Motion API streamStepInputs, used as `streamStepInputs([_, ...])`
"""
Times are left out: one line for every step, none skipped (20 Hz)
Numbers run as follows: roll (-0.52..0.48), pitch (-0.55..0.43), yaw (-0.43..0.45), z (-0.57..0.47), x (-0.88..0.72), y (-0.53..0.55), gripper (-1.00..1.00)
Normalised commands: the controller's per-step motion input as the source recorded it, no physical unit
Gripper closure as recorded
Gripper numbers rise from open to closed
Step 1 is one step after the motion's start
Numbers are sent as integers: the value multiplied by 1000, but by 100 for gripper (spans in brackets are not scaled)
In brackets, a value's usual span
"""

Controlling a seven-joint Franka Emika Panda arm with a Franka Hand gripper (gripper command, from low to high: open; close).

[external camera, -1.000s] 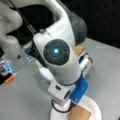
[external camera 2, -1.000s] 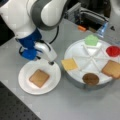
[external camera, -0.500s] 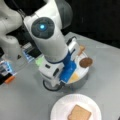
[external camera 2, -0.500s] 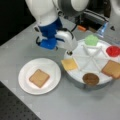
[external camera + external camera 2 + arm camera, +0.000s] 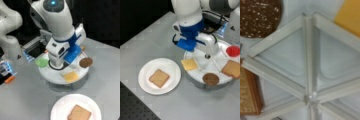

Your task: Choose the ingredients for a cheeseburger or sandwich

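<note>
A single tan bread square [image 5: 158, 77] [image 5: 79, 113] lies bare on the white paper plate [image 5: 146, 72]; no stacked sandwich is in view. The other ingredients sit in the white segmented tray [image 5: 195, 75]: orange cheese [image 5: 189, 64], dark patty [image 5: 210, 78], a second bread square [image 5: 232, 69], red tomato [image 5: 233, 50] and green lettuce [image 5: 41, 62]. My gripper [image 5: 207, 55] hangs over the tray's centre, just above the dividers, with nothing seen in it. The wrist view looks straight down on the dividers [image 5: 308, 62], with patty [image 5: 260, 16], cheese [image 5: 350, 15] and bread [image 5: 247, 92] at its edges.
The arm's white and blue wrist [image 5: 62, 47] covers much of the tray. Dark boxes and small items [image 5: 7, 72] stand at a front view's left behind the tray. A black perforated mat [image 5: 130, 107] borders the grey table at a front view's bottom left.
The arm has swung from beside the paper plate to above the segmented tray. The bread square on the plate has stayed in place.
</note>
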Motion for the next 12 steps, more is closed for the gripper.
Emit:
streamStepInputs([-266, -184, -26, -168, -180, 296, -100])
streamStepInputs([-278, -178, 7, -156, -164, 203, -100])
streamStepInputs([-308, -173, 34, -145, -146, 109, -100])
streamStepInputs([-334, -148, 59, -129, -134, 12, -100])
streamStepInputs([-386, -138, 76, -136, -140, -29, -100])
streamStepInputs([-391, -133, 79, -141, -157, -63, -100])
streamStepInputs([-365, -130, 73, -140, -165, -74, -100])
streamStepInputs([-341, -131, 72, -138, -183, -68, -100])
streamStepInputs([-322, -131, 80, -125, -208, -63, -100])
streamStepInputs([-319, -123, 100, -102, -234, -61, -100])
streamStepInputs([-324, -113, 132, -77, -265, -61, -100])
streamStepInputs([-305, -103, 143, -64, -303, -56, -100])
